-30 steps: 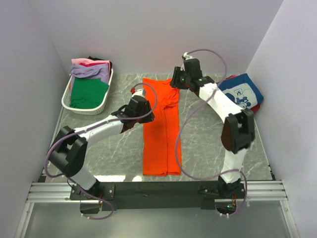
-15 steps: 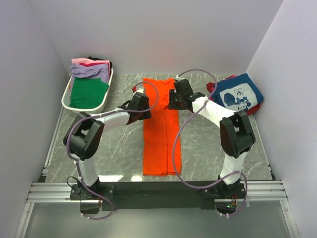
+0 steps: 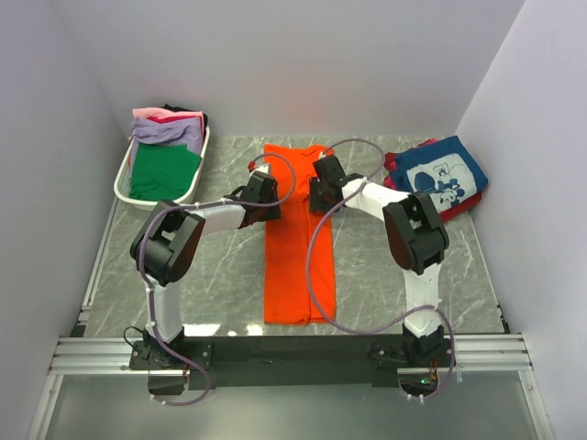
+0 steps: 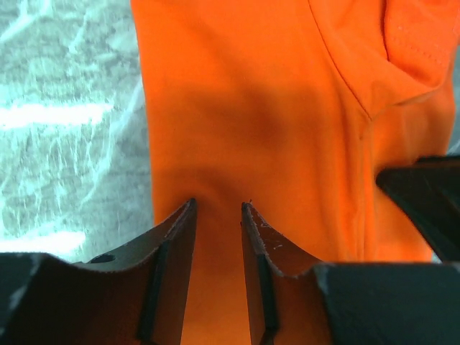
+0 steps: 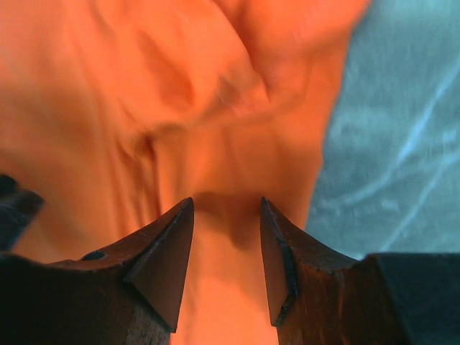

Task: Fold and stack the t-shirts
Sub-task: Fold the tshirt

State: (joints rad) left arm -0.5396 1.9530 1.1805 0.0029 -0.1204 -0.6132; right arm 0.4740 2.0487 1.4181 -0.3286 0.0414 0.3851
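On veined grey marble table (image 3: 220,266), long smooth orange t-shirt (image 3: 298,266), left tool (image 4: 218,205) and right tool (image 5: 227,201) apart

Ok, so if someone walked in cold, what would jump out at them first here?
The bright orange t-shirt, folded into a long strip down the middle of the table, with the left gripper and right gripper both open over its far half. Next come the white basket heaped with tees at the far left, and the navy cartoon-print tee at the far right.
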